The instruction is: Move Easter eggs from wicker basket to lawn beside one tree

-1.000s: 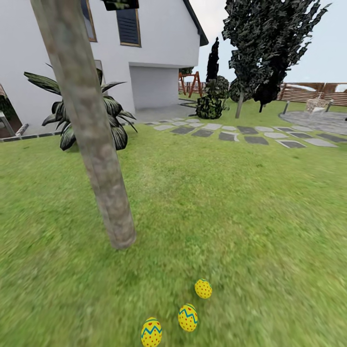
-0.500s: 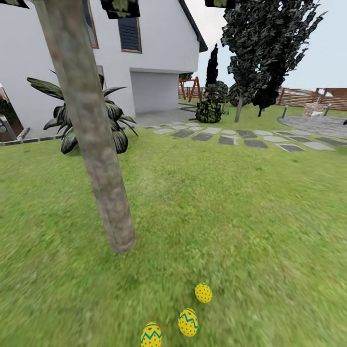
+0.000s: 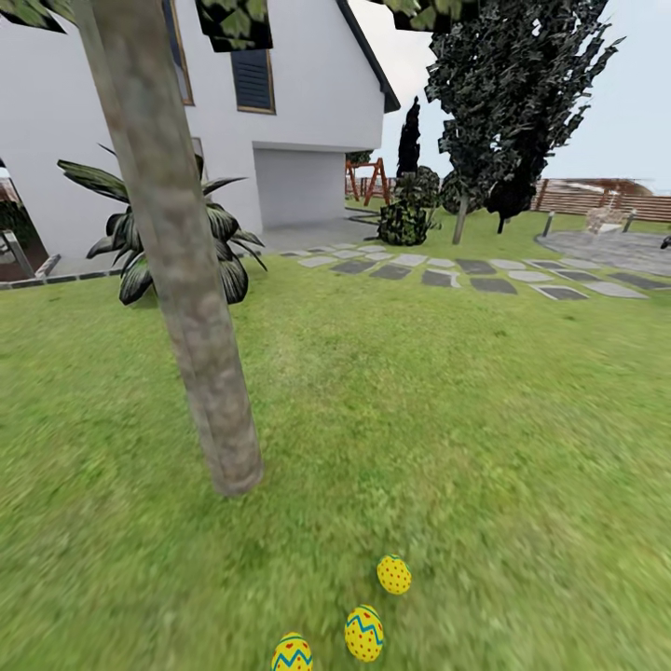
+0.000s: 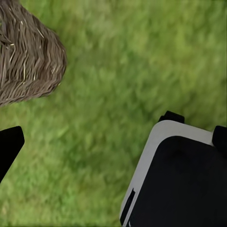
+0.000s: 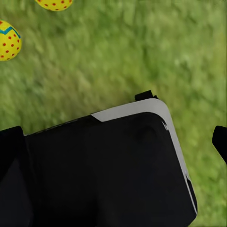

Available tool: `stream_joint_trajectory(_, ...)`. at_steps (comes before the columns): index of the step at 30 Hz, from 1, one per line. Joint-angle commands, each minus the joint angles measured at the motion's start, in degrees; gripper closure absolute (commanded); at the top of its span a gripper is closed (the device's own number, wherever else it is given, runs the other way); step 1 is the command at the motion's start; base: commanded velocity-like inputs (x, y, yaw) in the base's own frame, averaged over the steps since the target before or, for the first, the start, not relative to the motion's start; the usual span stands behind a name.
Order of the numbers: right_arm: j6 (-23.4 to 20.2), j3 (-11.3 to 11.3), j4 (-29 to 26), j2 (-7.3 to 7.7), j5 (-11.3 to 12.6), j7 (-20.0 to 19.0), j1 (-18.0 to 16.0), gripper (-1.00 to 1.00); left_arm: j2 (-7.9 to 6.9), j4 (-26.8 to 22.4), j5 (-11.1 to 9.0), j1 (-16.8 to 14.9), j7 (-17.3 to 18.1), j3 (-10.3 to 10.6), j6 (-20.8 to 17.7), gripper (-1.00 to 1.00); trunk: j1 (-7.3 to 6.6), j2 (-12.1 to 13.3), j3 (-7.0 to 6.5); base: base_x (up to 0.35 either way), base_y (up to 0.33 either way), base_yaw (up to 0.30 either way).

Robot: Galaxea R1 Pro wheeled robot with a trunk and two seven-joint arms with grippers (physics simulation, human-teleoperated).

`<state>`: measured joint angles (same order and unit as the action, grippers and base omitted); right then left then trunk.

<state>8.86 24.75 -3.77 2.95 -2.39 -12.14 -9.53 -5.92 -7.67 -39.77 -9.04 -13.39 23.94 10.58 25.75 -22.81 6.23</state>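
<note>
Three eggs (image 3: 393, 574) (image 3: 363, 633) (image 3: 292, 653) on lawn (image 3: 447, 410), near right of tree (image 3: 186, 280) | basket (image 4: 26, 59) on grass, apart | grippers: cannot tell whether apart or together.

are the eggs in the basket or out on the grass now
Out. All three Easter eggs lie on the lawn near the tree. The wicker basket sits apart, its inside hidden.
</note>
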Motion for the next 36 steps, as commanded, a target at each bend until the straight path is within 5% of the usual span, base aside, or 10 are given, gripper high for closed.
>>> stream_joint_trajectory(1,0.19,0.47,0.07,0.02,-0.25,-0.27,-0.05,-1.00,-0.01,-0.06,-0.40,-0.01,-0.27,0.49,0.09,-1.00,0.03,-0.11,0.02,0.000,0.000,0.000)
stream_joint_trajectory(20,0.10,0.47,0.08,0.08,-0.28,-0.31,-0.01,-1.00,0.10,0.01,-0.40,0.76,-0.31,0.49,-0.31,-1.00,0.03,-0.11,-1.66,0.000,0.000,0.000)
stream_joint_trajectory(36,-0.04,0.55,1.84,-0.43,-0.08,-0.34,0.04,-1.00,0.06,-0.06,-0.64,1.90,-0.43,0.34,-0.38,-1.00,0.03,-0.11,-1.81,0.000,0.000,0.000)
